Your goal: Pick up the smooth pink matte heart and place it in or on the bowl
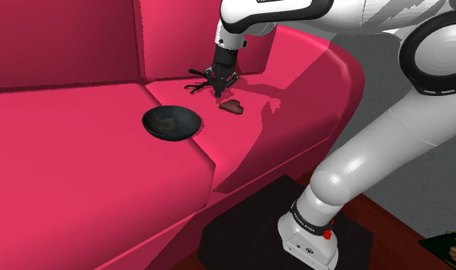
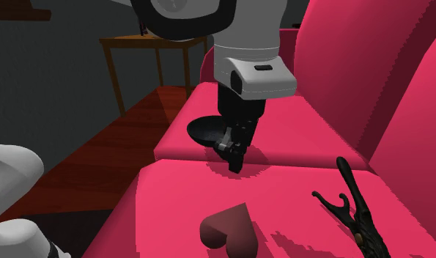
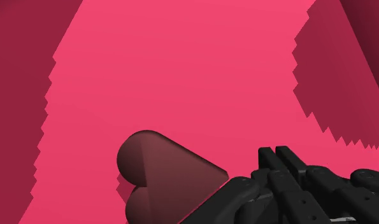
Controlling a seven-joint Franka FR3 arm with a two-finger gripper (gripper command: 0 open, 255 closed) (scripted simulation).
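claw (image 2: 235, 163) over the sofa's (image 1: 80, 153) end cushion, released or clenched: cannot tell | dull pink heart (image 2: 227, 227) flat on same cushion, near claw, not touching | dark bowl (image 1: 171, 123) on next cushion, at the seam

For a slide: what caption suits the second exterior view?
Gripper over a pink sofa seat, dark bowl beyond it, heart nearer the camera.
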